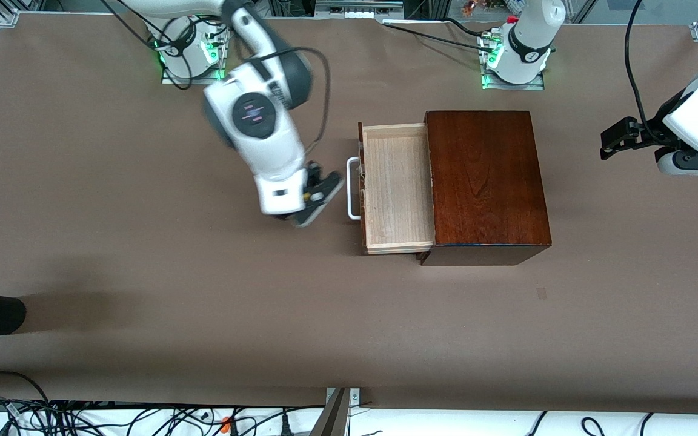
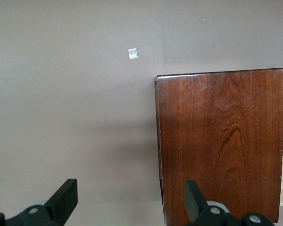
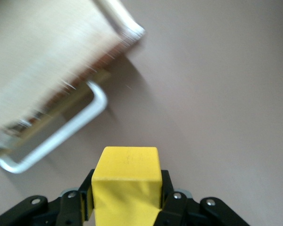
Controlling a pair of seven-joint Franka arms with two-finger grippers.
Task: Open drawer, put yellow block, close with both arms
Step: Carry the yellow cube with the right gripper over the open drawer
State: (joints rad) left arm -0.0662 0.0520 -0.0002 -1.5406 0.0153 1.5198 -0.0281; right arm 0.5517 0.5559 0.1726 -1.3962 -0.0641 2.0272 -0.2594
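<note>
Right gripper clamps the yellow block just off the white handle; carry it over the handle into the open drawer mid-table. Left gripper waits, fingers spread, over the left arm's table edge.

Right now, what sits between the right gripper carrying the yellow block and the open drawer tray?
Only the drawer's white handle. In the front view, the right gripper holds the yellow block beside it, short of the tray.

Open drawer, right gripper beside
</note>
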